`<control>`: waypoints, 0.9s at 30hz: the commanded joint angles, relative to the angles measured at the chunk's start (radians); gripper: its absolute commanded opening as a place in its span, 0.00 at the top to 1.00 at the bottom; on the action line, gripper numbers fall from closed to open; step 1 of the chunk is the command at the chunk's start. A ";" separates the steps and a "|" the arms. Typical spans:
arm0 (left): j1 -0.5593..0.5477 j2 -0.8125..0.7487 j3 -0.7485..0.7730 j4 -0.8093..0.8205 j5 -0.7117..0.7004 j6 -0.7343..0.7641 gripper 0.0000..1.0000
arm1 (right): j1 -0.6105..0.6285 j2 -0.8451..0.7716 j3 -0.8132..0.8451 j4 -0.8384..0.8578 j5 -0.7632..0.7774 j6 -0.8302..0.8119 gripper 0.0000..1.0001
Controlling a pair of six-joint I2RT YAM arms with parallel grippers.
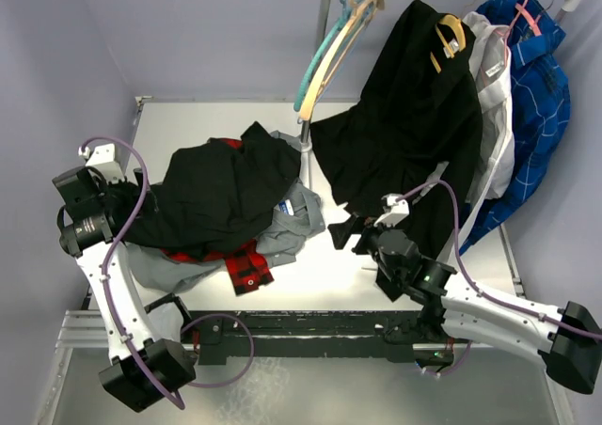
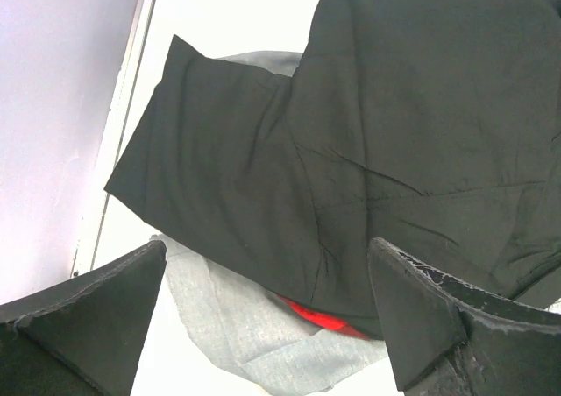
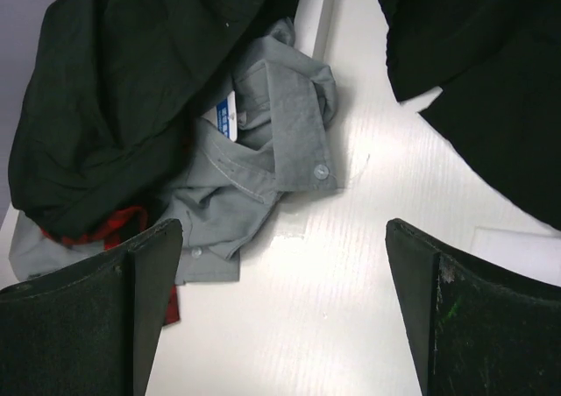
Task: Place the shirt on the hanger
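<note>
The black shirt (image 1: 221,190) lies crumpled on top of a clothes pile at the table's left middle. No buttons or label show. It fills the left wrist view (image 2: 351,133). My left gripper (image 1: 132,209) is open at the shirt's left edge, and its jaws (image 2: 267,326) stand wide well above the fabric, holding nothing. My right gripper (image 1: 353,235) is open and empty over bare table right of the pile (image 3: 280,317). The tan wooden hanger (image 1: 350,32) hangs on the rail at the back, beside teal hangers.
A red plaid shirt (image 1: 246,265) and a grey shirt (image 1: 299,213) lie under the black shirt. A longer black garment (image 1: 404,124) hangs from the rail down to the table, close to my right gripper. White and blue shirts (image 1: 536,96) hang further right.
</note>
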 commanded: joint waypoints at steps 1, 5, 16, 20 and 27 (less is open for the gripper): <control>0.008 -0.013 0.022 0.042 -0.008 0.007 0.01 | 0.002 -0.051 -0.070 0.047 -0.045 0.055 0.01; 0.014 -0.026 0.023 0.039 0.022 0.017 0.01 | 0.002 -0.121 -0.181 0.223 -0.215 -0.023 0.01; 0.011 0.044 0.214 -0.390 0.605 0.584 0.01 | 0.001 0.040 -0.162 0.355 -0.423 -0.126 0.00; -0.079 0.115 0.288 -0.558 0.445 0.864 0.01 | 0.002 0.143 -0.130 0.394 -0.460 -0.138 0.01; -0.283 0.048 0.053 -0.547 0.169 1.039 0.01 | 0.003 0.197 -0.129 0.461 -0.463 -0.164 0.01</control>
